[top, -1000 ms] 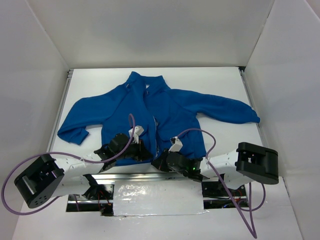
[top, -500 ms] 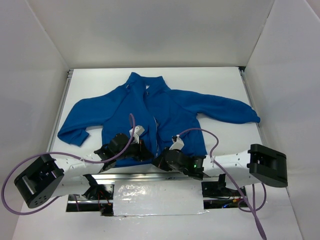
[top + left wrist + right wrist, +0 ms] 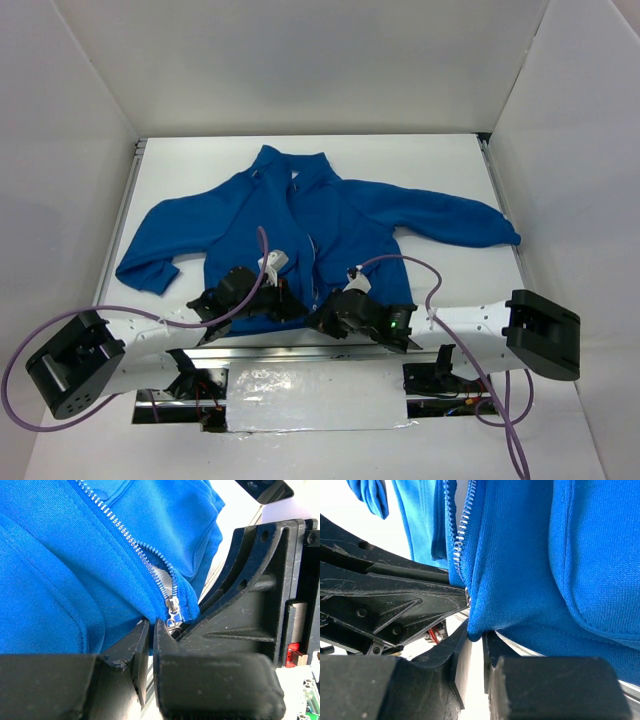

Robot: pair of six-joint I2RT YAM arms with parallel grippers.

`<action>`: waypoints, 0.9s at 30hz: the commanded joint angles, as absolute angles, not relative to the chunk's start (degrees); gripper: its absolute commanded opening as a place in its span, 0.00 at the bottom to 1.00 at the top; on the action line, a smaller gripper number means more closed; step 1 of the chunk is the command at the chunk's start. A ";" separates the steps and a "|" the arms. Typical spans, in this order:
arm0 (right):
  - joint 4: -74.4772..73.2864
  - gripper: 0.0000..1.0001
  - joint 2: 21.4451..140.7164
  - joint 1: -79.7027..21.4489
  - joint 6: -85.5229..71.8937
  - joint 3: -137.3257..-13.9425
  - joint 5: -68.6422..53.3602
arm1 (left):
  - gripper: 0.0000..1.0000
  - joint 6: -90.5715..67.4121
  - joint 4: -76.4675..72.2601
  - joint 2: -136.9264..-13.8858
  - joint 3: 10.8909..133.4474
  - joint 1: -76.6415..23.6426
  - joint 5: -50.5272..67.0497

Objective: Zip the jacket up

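The royal-blue jacket (image 3: 335, 215) lies flat on the white table, collar far, hem near, its pale zipper (image 3: 311, 255) open along most of the front. The zipper slider (image 3: 172, 611) sits at the bottom hem. My left gripper (image 3: 291, 305) is at the hem just left of the zipper; in the left wrist view its jaws (image 3: 151, 628) are closed on the hem edge beside the slider. My right gripper (image 3: 320, 320) is at the hem just right of the zipper; in the right wrist view (image 3: 477, 639) its jaws pinch the hem's corner (image 3: 479, 630).
The two grippers almost touch at the table's near edge (image 3: 300, 352). The right gripper's black body (image 3: 250, 595) fills the left wrist view's right side; the left gripper's body (image 3: 385, 600) shows in the right wrist view. White walls enclose the table. The sleeves (image 3: 455, 222) spread out sideways.
The right arm's elbow has swung out to the right and its gripper has shifted slightly right and further in along the hem. The left arm has barely moved.
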State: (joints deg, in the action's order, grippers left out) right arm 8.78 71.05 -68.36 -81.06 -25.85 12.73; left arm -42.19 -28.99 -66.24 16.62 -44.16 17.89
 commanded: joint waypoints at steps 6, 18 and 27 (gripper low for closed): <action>8.88 0.20 67.86 -68.12 -81.30 -26.90 13.45 | 0.00 -42.01 -32.26 -66.88 17.58 -44.47 19.78; 5.02 0.00 71.02 -68.12 -83.49 -28.65 15.47 | 0.00 -41.66 -31.91 -67.41 18.37 -44.47 20.04; -4.13 0.00 67.51 -68.12 -93.25 -30.85 17.22 | 0.00 -41.31 -32.61 -68.46 18.28 -44.47 20.39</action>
